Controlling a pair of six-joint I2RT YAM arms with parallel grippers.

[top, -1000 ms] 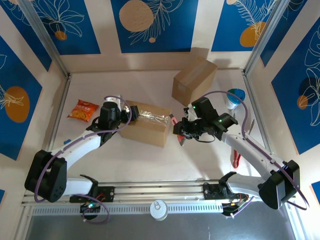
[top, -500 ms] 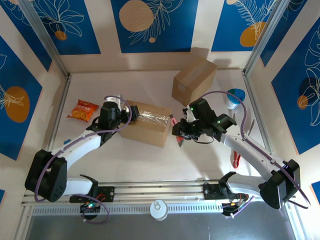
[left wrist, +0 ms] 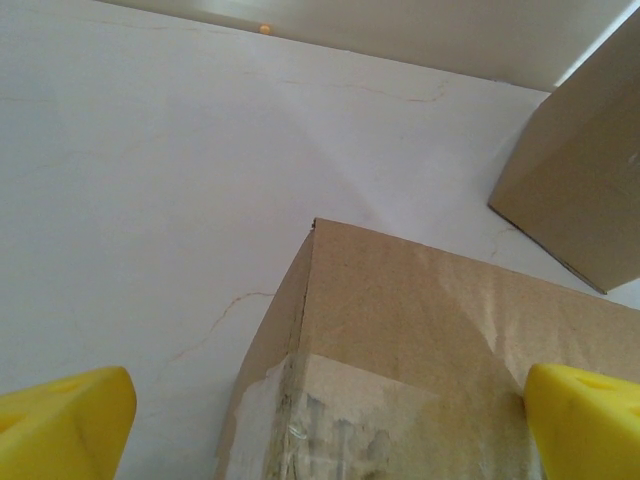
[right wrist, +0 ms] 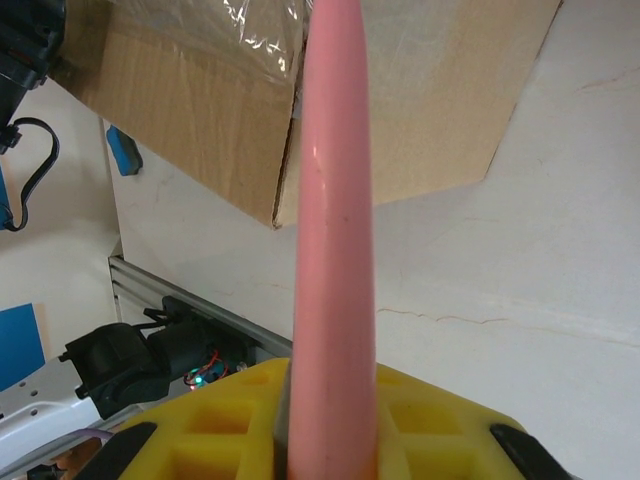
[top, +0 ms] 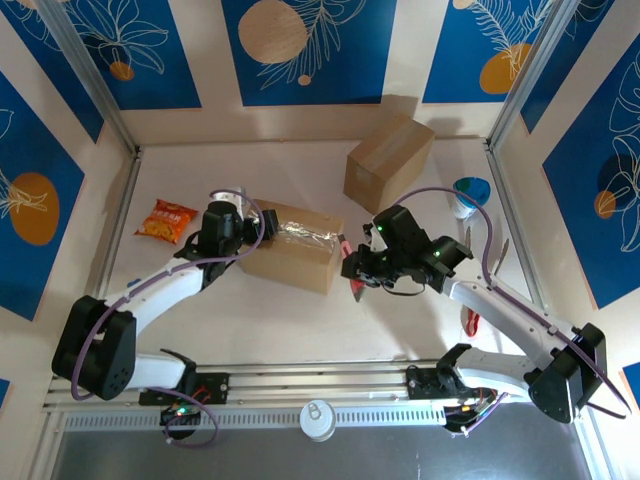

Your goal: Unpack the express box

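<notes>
The express box [top: 295, 250], brown cardboard with clear tape along its top, lies in the middle of the table. My left gripper [top: 248, 224] stands open at the box's left end. In the left wrist view its yellow fingertips [left wrist: 62, 418] sit wide apart over the taped box [left wrist: 430, 330], gripping nothing. My right gripper [top: 358, 268] hovers just off the box's right end, shut on a long pink tool [right wrist: 335, 200]. That tool points toward the back part of the box's right end.
A second, plain cardboard box [top: 388, 158] stands behind at the right, also seen from the left wrist [left wrist: 580, 190]. An orange snack packet [top: 166, 220] lies at the left, a blue-and-white cup [top: 470, 195] at the right wall. Metal rail along the near edge [top: 320, 385].
My right gripper has shifted a little nearer, carrying the pink tool along the box's right end. The left arm has stayed still.
</notes>
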